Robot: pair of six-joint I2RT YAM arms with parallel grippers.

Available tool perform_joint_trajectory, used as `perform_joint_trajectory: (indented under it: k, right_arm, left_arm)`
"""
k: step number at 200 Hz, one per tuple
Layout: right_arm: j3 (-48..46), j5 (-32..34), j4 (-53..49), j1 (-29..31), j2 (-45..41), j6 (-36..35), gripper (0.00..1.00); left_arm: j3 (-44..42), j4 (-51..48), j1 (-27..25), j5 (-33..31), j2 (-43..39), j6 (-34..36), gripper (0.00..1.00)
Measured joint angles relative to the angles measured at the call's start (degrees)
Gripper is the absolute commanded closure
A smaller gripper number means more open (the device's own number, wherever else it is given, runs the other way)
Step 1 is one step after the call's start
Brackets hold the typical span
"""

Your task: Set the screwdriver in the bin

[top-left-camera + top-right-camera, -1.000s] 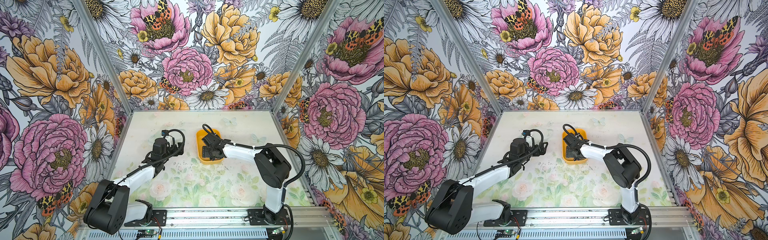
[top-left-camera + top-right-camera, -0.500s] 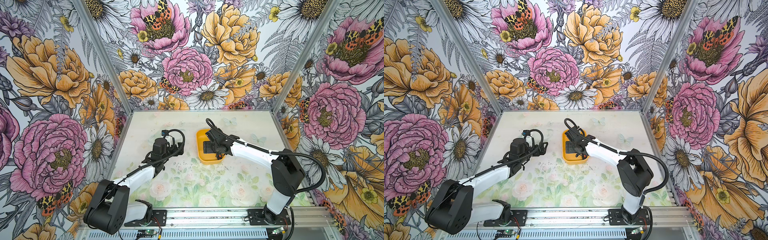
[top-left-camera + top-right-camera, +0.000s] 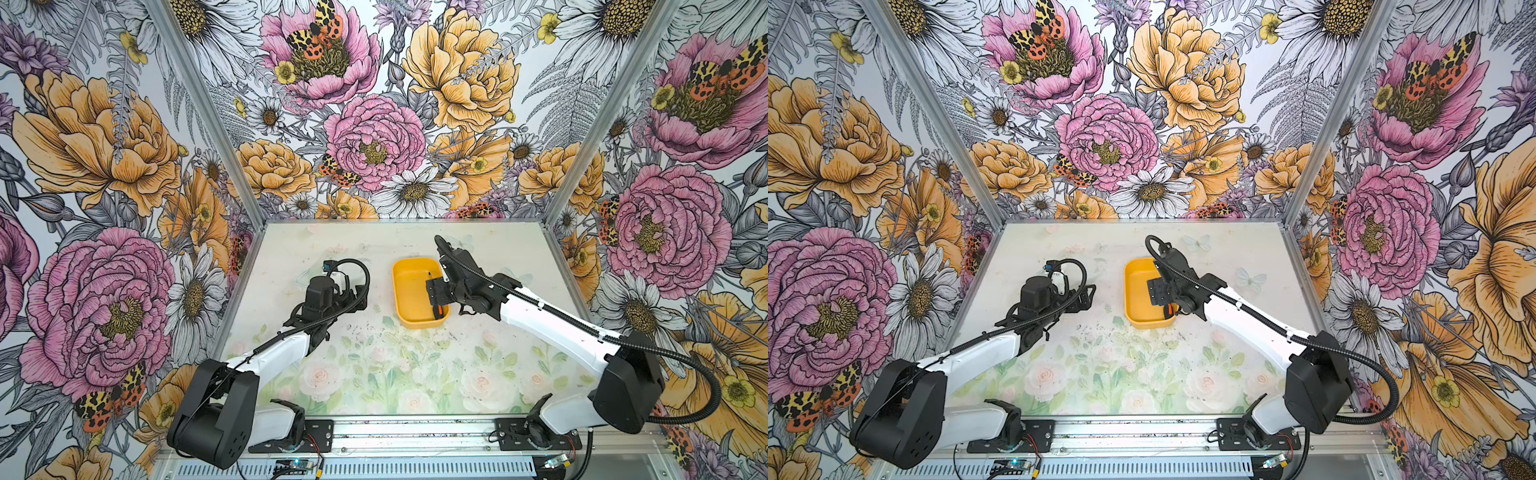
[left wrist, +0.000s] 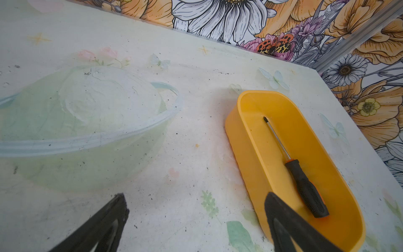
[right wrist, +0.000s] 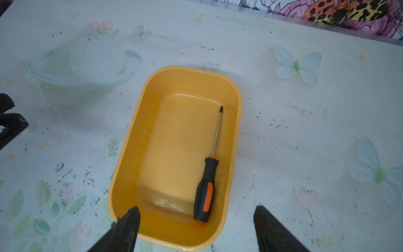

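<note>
In both top views you see the shallow yellow-orange plastic rectangular bin, with your right gripper hanging over its right side. Your left gripper sits near the bin's left wall, not touching it.

Your left wrist view shows the slim screwdriver with the orange-and-black handle lying flat on the bin floor. The left jaws are spread and empty.

Your right wrist view shows the screwdriver along one long wall, and the right jaws spread wide, gripping nothing.

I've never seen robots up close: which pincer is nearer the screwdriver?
Right. The right pincer hangs open directly over the screwdriver in the bin; the left pincer is off beside the bin.
</note>
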Motion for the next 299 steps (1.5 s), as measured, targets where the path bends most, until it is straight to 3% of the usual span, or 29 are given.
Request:
perform_joint_trajectory:
  k: [36,83,141,201,299]
  right_arm:
    - [-9.7,1.2,4.8,-9.1,-8.2,-6.1,0.17]
    - [-24.3,2.9,19.3,-20.1,-17.2,-9.5,0.17]
    - [-38.9,7.6,38.9,-26.1,-18.8,-10.9,0.16]
    - [-46.2,7.7,62.5,-32.8,-10.8,-12.1,0.17]
    - [-46.7,1.9,81.7,-34.5,4.3,-14.0,0.17]
  left_arm:
    - [0.0,-0.8,0.0,-0.5,-0.7,1.0,0.01]
    - [0.3,-2.6,1.0,-3.4,-5.6,5.6,0.01]
    - [0.4,-0.7,10.2,-5.3,-11.0,11.9,0.01]
    - [-4.8,10.4,21.7,-4.3,-8.1,16.2,0.01]
    - [-9.3,31.2,23.4,0.2,6.2,17.4,0.01]
